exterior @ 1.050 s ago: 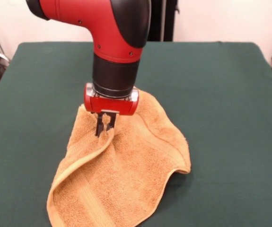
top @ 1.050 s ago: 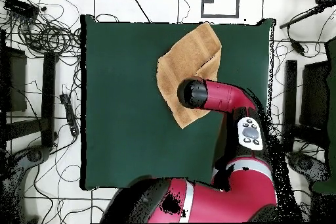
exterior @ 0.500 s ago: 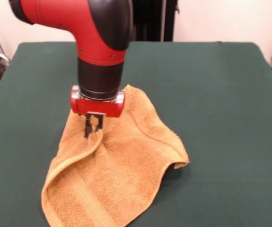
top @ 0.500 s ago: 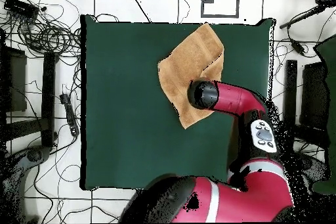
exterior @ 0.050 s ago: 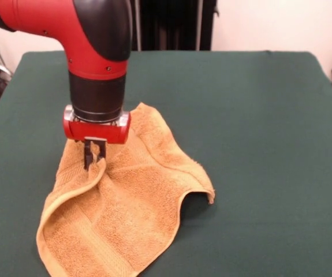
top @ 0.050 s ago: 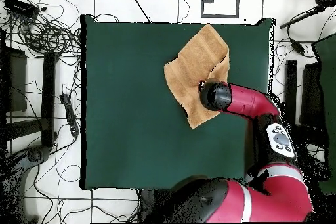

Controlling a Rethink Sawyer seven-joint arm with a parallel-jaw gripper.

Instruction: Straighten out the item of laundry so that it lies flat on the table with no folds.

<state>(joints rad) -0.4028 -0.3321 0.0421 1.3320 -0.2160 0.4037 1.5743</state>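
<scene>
The item of laundry (exterior @ 0.050 s ago: 131, 202), a golden-orange terry towel, lies rumpled on the dark green table (exterior @ 0.050 s ago: 258, 127), towards the front left in the front view. My gripper (exterior @ 0.050 s ago: 94, 157) is shut on a pinched ridge of the towel near its left side, lifting that spot into a small peak. A folded edge curls along the towel's left side, and its right corner (exterior @ 0.050 s ago: 208, 193) stands slightly raised. In the overhead view the item of laundry (top @ 0.050 s ago: 193, 70) lies near the table's top right, and the arm's wrist (top @ 0.050 s ago: 215, 95) covers the grasp.
The table (top @ 0.050 s ago: 125, 103) stretches wide to the left of the towel in the overhead view. Cables and stands (top @ 0.050 s ago: 46, 31) lie on the floor around the table's edges.
My gripper has dragged the pinched towel leftwards in the front view, rightwards in the overhead view. The whole towel slid along with it, still folded.
</scene>
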